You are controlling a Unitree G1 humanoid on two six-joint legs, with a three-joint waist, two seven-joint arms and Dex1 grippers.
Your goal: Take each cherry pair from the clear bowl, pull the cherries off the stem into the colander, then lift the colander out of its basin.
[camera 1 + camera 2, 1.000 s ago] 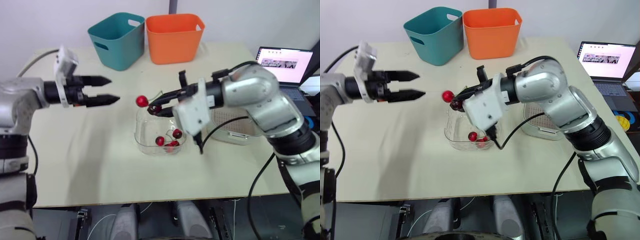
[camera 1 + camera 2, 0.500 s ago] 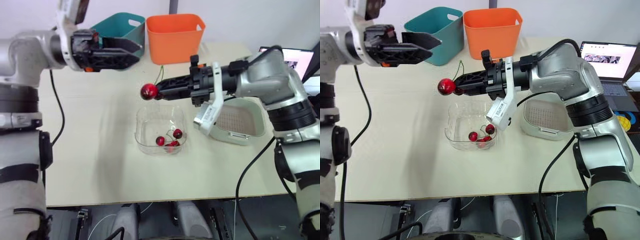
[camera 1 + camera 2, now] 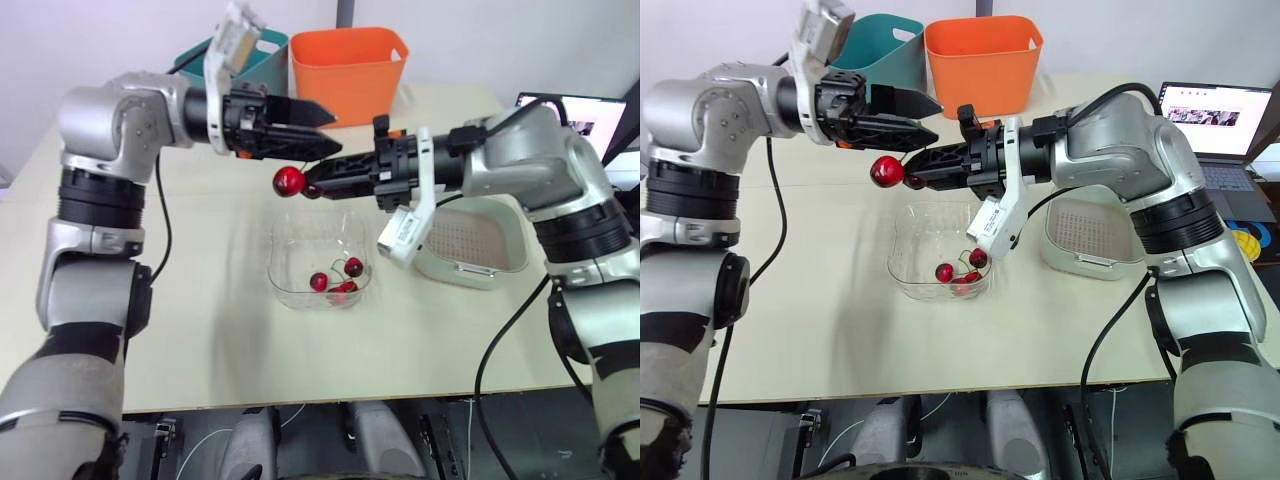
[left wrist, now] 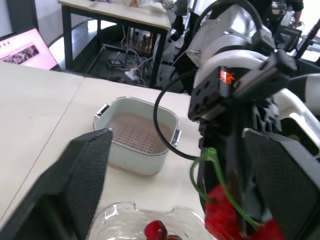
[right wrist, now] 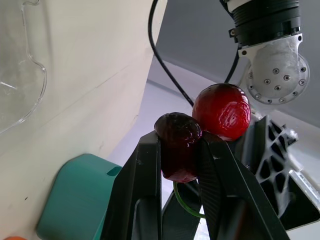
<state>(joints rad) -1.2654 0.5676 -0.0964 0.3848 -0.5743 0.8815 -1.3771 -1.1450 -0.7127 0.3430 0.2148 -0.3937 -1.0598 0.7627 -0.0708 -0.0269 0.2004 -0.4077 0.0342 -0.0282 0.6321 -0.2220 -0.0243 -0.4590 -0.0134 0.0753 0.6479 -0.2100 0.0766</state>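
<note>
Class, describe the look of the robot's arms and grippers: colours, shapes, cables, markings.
Both arms, left arm and right arm, are rounded silver-grey shells with black joints and black cables looping alongside. Each wrist carries a white block. The left gripper and right gripper have two black tapering fingers each.

showing a teal bin (image 3: 902, 55) standing just beside an orange bin (image 3: 983, 60) at the far edge of a pale table (image 3: 820, 300); showing an open laptop (image 3: 1215, 120) glowing at the right
</note>
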